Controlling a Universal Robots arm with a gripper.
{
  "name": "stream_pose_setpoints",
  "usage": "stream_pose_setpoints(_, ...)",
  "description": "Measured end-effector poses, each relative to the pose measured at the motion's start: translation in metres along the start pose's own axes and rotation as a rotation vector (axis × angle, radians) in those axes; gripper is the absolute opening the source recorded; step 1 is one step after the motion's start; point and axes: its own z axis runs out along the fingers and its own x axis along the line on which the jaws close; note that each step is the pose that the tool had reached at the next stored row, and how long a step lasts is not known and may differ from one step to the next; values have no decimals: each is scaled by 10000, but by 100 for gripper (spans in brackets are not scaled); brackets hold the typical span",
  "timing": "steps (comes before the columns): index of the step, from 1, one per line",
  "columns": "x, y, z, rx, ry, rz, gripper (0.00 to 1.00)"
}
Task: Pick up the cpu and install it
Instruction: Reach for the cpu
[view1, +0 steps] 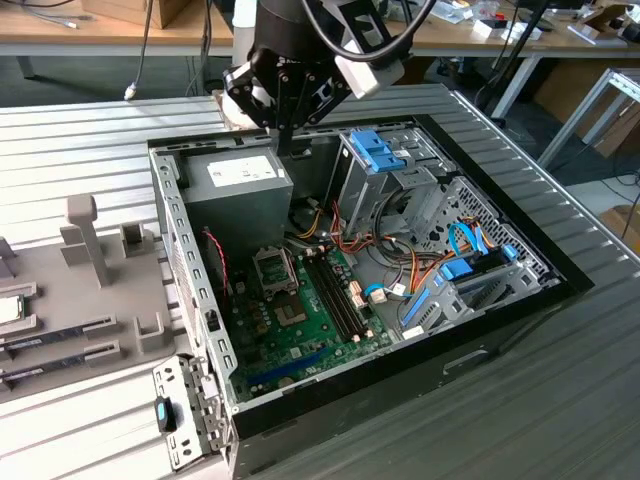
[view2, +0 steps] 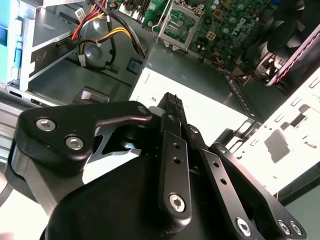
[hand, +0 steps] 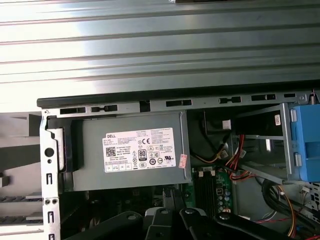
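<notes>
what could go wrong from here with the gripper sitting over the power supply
1. The gripper hangs low over the power supply, near the case wall. A sideways move toward the cpu on the grey holder could clip that wall.
2. Loose cables lie beside the socket and might snag an approach there.

White label (hand: 139, 150) of small print on grey power-supply box (hand: 90, 155)
</notes>
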Motion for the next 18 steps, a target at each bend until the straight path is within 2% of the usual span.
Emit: stream_pose_setpoints(18, 113, -8, -3, 0, 1, 0, 11)
